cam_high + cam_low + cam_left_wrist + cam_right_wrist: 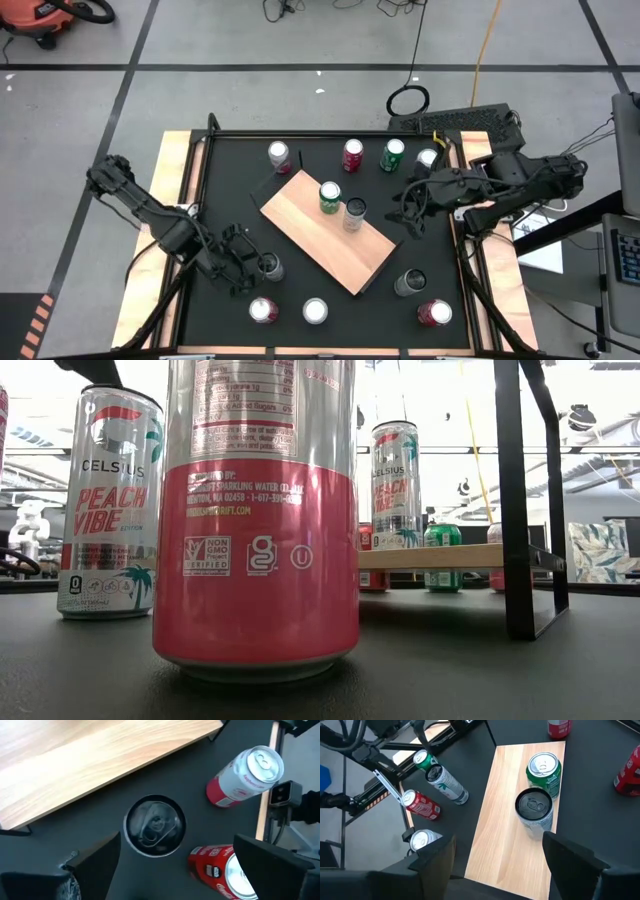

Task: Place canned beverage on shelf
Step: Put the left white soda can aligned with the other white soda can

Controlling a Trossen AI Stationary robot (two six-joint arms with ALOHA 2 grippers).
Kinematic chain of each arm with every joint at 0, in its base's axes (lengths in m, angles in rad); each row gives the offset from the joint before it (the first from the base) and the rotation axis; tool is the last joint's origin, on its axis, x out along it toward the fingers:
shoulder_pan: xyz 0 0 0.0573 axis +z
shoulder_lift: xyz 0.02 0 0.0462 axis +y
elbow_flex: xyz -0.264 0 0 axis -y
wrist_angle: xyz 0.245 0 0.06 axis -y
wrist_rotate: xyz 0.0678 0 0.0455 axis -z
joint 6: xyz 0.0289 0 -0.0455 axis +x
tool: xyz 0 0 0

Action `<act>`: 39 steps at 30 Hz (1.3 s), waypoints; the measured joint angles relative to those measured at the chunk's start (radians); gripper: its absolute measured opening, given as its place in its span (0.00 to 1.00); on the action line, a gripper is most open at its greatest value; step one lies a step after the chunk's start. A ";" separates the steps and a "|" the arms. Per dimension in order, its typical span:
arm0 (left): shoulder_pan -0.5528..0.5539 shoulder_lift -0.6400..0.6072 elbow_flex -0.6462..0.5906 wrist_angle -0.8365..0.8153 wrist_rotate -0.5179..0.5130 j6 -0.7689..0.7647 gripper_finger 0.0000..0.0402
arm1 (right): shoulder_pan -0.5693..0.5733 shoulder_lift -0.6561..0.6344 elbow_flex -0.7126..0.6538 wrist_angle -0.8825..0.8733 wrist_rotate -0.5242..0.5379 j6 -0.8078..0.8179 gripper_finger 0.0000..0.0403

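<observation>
Claw Poised Over Next Can Beside Shelf

Fingers of my left gripper (175,865) stand wide apart, hanging above a dark-topped can (155,825) that sits upright on the black table (225,180), one finger to each side and neither touching it. Seen from above, that gripper (243,262) is near the table's front left, with the can (270,266) just beside the shelf's (320,235) lower edge. I judge this to be the approach step, ahead of any grasp. Next I need to come down squarely round the can and close without nudging the red can (220,872) just beside it.

The shelf lies diagonally across the table's middle and already carries a green can (329,196) and a dark-topped one (354,212), close together. My right gripper (497,865) waits above the shelf's far right end, fingers apart and holding nothing. More cans stand scattered around the table.
</observation>
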 joint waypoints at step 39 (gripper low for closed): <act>0.087 0.085 -0.179 0.266 0.034 0.034 0.81 | 0.000 0.000 0.000 0.000 -0.004 0.007 0.69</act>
